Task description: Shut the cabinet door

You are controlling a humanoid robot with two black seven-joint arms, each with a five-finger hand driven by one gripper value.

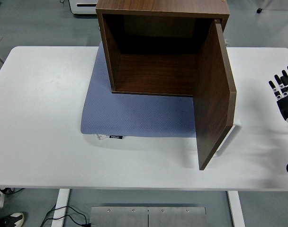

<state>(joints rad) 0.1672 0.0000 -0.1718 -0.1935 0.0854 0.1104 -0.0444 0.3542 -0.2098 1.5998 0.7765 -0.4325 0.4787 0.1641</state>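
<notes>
At right table edge, right hand (287, 98) fingers spread, empty; cabinet door (215, 99) open, well apart leftward.

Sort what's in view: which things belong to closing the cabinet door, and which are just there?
Part of the job:
cabinet, open at the front
door, swung wide open
right hand, fingers spread, at the right edge, touching nothing

Just there:
blue mat under the cabinet
white table

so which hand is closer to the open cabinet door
Right. The right hand hovers over the table's right edge, fingers spread, clear of the cabinet door, which stands wide open to its left. The left hand is out of view.
</notes>
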